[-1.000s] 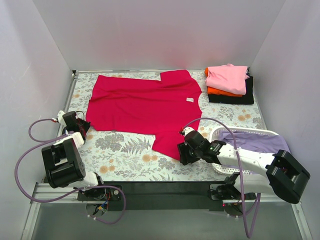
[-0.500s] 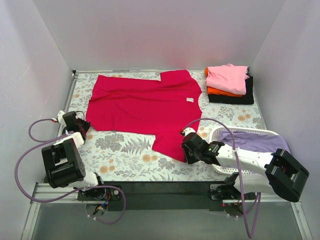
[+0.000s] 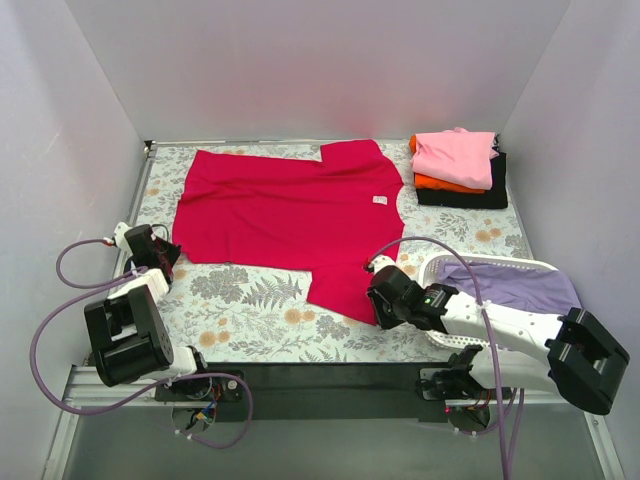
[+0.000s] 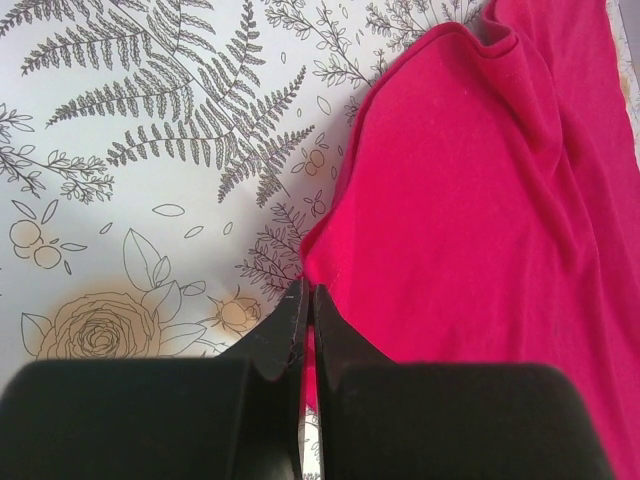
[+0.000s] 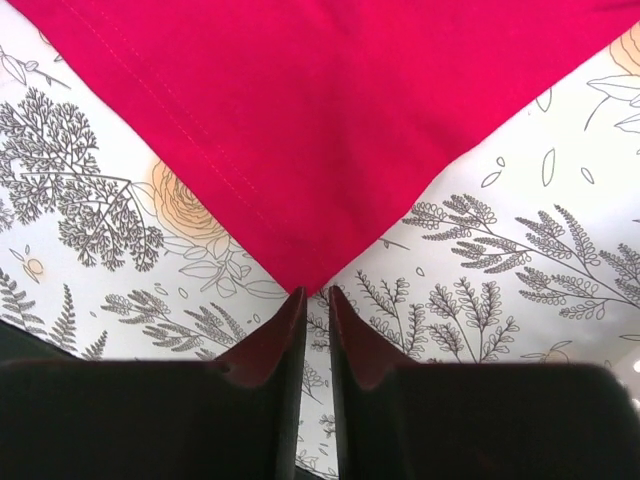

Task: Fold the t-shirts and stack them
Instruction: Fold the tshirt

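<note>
The large red t-shirt (image 3: 290, 215) lies spread flat on the floral table cover. My left gripper (image 3: 168, 258) sits at its near left corner; in the left wrist view the jaws (image 4: 308, 292) are shut with red cloth (image 4: 480, 200) pinched between them. My right gripper (image 3: 378, 302) is at the shirt's near right corner. In the right wrist view its jaws (image 5: 316, 292) are slightly open, with the tip of the red corner (image 5: 320, 120) at the fingertips. A folded stack of pink (image 3: 455, 155), orange (image 3: 438, 182) and black (image 3: 470, 198) t-shirts sits at the far right.
A white mesh basket (image 3: 470, 263) stands at the near right, partly beneath my right arm, with a lavender t-shirt (image 3: 515, 285) in it. White walls close in the table on the left, back and right. The arm bases and purple cables line the near edge.
My right gripper has closed from half open to nearly shut at the red shirt's near right corner, shifting slightly right. The left gripper has stayed shut and still.
</note>
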Robot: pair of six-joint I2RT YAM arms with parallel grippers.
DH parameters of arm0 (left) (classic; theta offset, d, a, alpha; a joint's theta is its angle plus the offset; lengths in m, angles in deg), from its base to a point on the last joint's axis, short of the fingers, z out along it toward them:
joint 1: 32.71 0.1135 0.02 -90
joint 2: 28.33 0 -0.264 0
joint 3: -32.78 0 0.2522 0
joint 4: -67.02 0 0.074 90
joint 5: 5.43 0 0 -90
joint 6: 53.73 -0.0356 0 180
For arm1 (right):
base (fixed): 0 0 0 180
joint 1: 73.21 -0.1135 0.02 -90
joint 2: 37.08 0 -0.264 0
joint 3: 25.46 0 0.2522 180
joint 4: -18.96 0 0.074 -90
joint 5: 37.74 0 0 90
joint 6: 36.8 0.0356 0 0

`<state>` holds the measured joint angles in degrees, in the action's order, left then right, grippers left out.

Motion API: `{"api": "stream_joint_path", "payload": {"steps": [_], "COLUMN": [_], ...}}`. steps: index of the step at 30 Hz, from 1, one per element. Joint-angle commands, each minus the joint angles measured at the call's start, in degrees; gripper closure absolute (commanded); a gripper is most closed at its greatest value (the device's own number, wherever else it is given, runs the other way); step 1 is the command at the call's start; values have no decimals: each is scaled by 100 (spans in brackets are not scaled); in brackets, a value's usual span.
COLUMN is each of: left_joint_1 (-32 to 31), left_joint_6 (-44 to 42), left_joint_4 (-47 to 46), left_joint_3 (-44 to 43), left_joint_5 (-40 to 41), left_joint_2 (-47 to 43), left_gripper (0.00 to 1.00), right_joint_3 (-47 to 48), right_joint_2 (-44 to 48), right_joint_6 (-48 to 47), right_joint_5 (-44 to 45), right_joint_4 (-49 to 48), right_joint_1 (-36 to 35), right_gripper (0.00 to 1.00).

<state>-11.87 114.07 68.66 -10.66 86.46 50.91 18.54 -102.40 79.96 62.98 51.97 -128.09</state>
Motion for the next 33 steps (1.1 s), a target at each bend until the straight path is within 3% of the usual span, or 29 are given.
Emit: {"api": "stream_joint_path", "payload": {"steps": [1, 4, 8, 33], "left_joint_1": [16, 8, 16, 8], "left_joint_6": [-72, -72, -63, -81], "left_joint_4": [-54, -62, -71, -80], "left_joint_3": [58, 40, 14, -12], "left_joint_5": [-75, -127, -171, -180], "left_joint_2": [-208, -199, -137, -93], "left_gripper": [100, 100, 100, 100], "right_joint_3": [96, 35, -62, 456], "right_joint_2": [160, 265, 301, -1114], "right_joint_6": [30, 110, 154, 110], "right_joint_5": [-26, -9, -35, 905], "right_joint_4": [132, 79, -43, 44], "right_joint_1": [-41, -41, -41, -665], "right_gripper": [86, 63, 52, 51]}}
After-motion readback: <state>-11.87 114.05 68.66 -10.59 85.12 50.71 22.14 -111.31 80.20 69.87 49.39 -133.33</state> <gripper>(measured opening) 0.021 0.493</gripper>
